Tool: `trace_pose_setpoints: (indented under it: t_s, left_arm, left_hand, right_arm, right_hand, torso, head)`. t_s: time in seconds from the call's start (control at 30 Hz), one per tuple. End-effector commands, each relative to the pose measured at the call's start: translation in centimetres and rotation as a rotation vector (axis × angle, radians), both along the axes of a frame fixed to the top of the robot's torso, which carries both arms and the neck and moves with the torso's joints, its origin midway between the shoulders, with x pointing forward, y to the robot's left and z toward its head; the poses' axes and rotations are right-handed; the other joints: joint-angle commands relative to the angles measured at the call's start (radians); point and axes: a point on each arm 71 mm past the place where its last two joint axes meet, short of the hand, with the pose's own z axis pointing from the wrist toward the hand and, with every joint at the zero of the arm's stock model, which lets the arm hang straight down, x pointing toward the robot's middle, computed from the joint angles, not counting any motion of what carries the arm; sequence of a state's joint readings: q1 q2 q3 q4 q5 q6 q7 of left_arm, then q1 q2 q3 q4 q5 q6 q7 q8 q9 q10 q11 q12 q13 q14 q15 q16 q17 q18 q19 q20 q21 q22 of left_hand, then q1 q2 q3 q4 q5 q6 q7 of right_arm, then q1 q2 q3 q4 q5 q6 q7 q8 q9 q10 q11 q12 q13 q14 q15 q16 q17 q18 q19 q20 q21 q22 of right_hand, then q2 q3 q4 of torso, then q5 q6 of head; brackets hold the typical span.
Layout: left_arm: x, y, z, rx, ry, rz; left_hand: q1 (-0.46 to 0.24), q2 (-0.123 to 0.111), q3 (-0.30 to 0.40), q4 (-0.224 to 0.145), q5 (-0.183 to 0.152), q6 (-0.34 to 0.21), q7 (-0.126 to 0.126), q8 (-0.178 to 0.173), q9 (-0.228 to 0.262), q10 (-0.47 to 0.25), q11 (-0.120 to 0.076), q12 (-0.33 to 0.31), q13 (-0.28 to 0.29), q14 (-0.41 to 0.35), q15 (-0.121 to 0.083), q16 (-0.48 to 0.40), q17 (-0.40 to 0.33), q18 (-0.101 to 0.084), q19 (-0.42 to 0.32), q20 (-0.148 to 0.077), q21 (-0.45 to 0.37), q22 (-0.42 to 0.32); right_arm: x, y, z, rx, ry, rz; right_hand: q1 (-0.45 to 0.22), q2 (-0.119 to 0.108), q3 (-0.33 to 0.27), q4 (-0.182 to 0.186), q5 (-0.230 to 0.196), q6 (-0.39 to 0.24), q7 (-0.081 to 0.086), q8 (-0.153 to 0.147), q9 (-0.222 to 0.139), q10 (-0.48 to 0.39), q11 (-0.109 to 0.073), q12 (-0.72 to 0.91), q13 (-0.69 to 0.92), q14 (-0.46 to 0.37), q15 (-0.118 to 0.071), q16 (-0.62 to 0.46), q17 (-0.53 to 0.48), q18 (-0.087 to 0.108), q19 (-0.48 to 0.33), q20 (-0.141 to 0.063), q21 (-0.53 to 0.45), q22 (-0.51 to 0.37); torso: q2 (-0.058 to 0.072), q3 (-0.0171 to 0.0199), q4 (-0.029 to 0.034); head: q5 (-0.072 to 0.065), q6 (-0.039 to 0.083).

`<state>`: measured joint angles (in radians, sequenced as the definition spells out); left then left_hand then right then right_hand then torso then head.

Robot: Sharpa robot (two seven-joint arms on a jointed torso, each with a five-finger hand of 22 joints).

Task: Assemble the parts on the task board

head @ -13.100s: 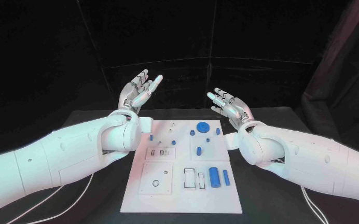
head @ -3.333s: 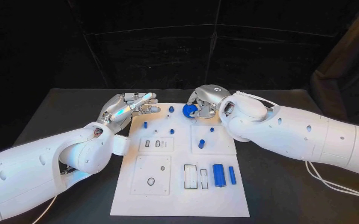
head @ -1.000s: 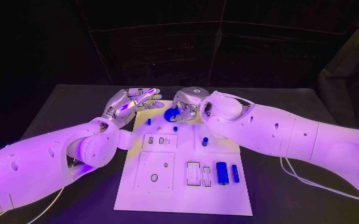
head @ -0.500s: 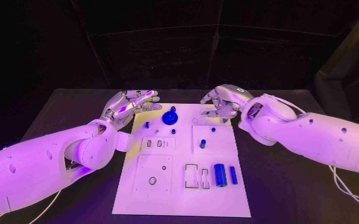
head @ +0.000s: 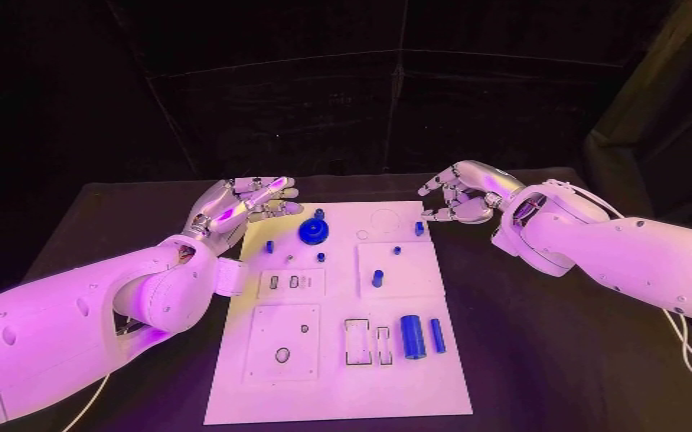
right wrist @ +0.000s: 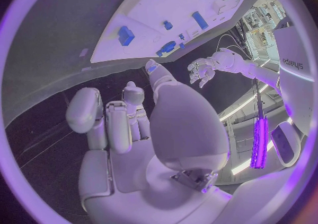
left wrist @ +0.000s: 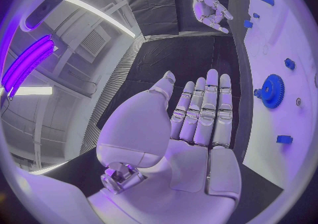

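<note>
Blue toothed gear (head: pixel 313 227) stands on the task board (head: pixel 346 382) (both hands empty, fingers apart).

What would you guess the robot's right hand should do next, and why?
Probably reach toward the small blue peg near the white task board's far right corner. The blue gear wheel already stands on the board, and the silver right hand hovers off the board's far right edge, fingers apart, holding nothing. The left hand is also empty.

Blue gear (head: pixel 313 227) and blue pegs (head: pixel 413 336) are showing against the white task board (head: pixel 340 382), black bench (head: pixel 548 372) lying beneath, silver hands (head: pixel 238 204) gleaming.
</note>
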<state>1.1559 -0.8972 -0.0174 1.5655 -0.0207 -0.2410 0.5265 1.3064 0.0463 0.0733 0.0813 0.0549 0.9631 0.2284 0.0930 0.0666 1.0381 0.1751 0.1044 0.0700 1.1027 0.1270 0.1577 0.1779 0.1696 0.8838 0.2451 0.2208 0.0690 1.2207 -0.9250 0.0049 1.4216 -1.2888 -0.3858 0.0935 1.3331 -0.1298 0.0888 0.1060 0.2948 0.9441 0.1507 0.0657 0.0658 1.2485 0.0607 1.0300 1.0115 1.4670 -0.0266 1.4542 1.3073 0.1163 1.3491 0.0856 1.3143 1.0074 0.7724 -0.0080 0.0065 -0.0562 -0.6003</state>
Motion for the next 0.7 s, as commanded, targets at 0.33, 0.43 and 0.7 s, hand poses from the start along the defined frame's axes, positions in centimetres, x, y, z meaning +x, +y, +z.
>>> trace_pose_setpoints:
  t_s: [0.33,0.43,0.7]
  left_arm:
    - [0.2,0.0,-0.1,-0.004,-0.007,-0.011]
    - [0.2,0.0,-0.1,-0.004,-0.007,-0.011]
    - [0.2,0.0,-0.2,-0.003,-0.005,-0.011]
  left_hand:
    - [-0.002,0.011,0.000,-0.006,-0.001,0.003,0.002,-0.006,-0.001,0.006,0.000,-0.004,0.000,0.006,0.003,-0.004,0.001,0.016,0.007,0.002,-0.003,-0.001]
    - [-0.002,0.011,0.000,-0.006,-0.001,0.003,0.002,-0.006,-0.001,0.006,0.000,-0.004,0.000,0.006,0.003,-0.004,0.001,0.016,0.007,0.002,-0.003,-0.001]
    - [-0.002,0.011,0.000,-0.006,-0.001,0.003,0.002,-0.006,-0.001,0.006,0.000,-0.004,0.000,0.006,0.003,-0.004,0.001,0.016,0.007,0.002,-0.003,-0.001]
  right_arm:
    - [0.2,-0.1,-2.9,-0.027,0.071,0.011]
    - [0.3,-0.1,-3.3,-0.032,0.079,0.007]
    - [0.6,0.1,-3.8,-0.039,0.093,0.001]
  right_hand:
    - [0.008,-0.001,-0.009,-0.002,0.001,-0.010,0.001,-0.005,-0.001,-0.009,0.000,-0.007,-0.002,0.055,0.009,-0.004,0.037,-0.011,-0.010,0.000,-0.008,-0.003]
    - [0.008,0.000,-0.010,-0.001,0.001,-0.011,0.002,-0.005,-0.001,-0.009,0.001,-0.006,-0.001,0.056,0.009,-0.004,0.038,-0.012,-0.009,0.000,-0.007,-0.001]
    - [0.008,0.003,-0.010,0.000,0.001,-0.013,0.002,-0.004,-0.001,-0.008,0.001,-0.005,0.000,0.056,0.009,-0.003,0.039,-0.012,-0.009,0.000,-0.007,-0.001]
  torso:
    - [0.000,-0.0036,0.0042]
    - [0.000,-0.0043,0.0033]
    - [-0.001,-0.0044,0.0051]
  head:
    - [-0.006,-0.010]
    - [-0.006,-0.012]
    - [-0.007,-0.014]
